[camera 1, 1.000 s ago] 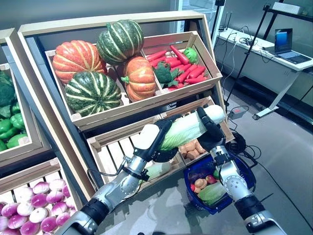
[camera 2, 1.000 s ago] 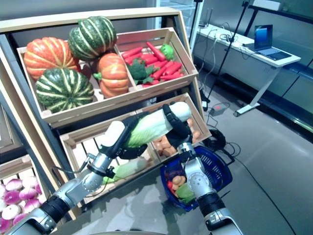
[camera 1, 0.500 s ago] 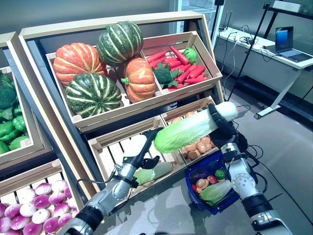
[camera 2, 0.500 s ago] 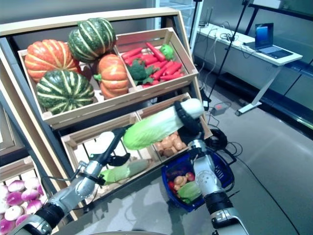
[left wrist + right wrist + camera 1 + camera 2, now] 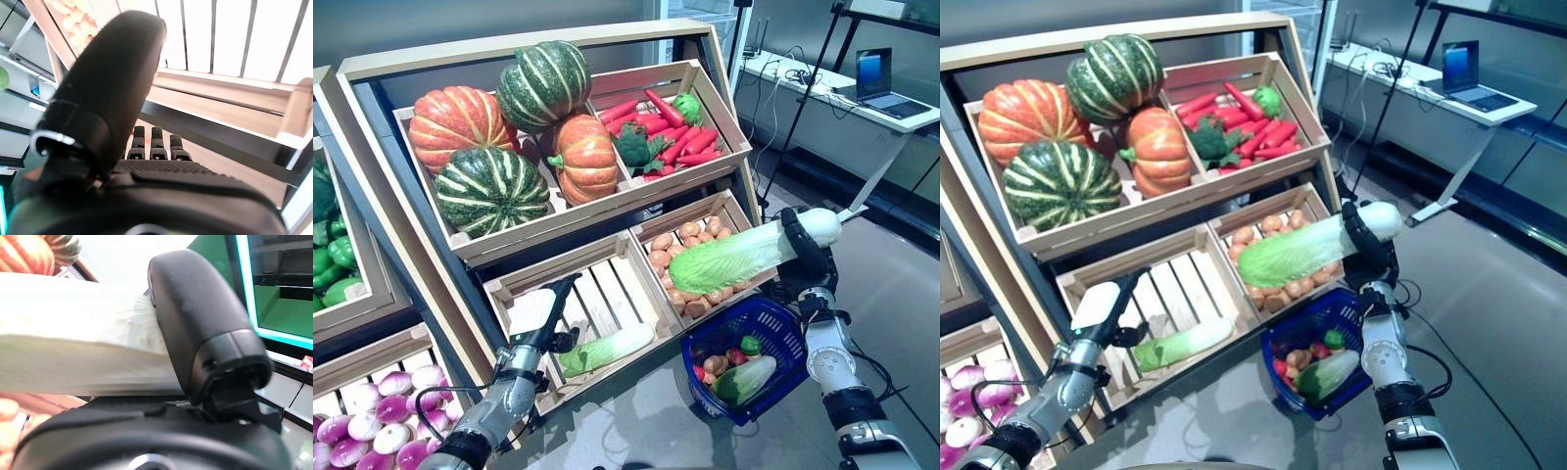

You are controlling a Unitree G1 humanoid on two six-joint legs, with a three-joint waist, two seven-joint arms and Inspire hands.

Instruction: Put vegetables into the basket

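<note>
My right hand [image 5: 805, 257] is shut on a long green and white napa cabbage [image 5: 736, 258] and holds it level above the blue basket [image 5: 781, 320]; the cabbage also shows in the right wrist view [image 5: 73, 352] under my thumb [image 5: 195, 328]. The basket stands on the floor by the stand and holds another napa cabbage [image 5: 747, 378] and small red, green and brown vegetables. My left hand [image 5: 536, 313] is open and empty over the slatted lower crate [image 5: 597, 294], apart from a napa cabbage [image 5: 607, 349] lying in it. Its straight fingers [image 5: 151, 144] show in the left wrist view.
The wooden stand [image 5: 538, 211] rises behind and left of the basket. A desk with a laptop [image 5: 879, 86] stands far right. Open grey floor [image 5: 901, 284] lies right of the basket.
My left hand has let go of the cabbage and dropped back to the lower crate. My right hand has carried the cabbage to the right, over the basket.
</note>
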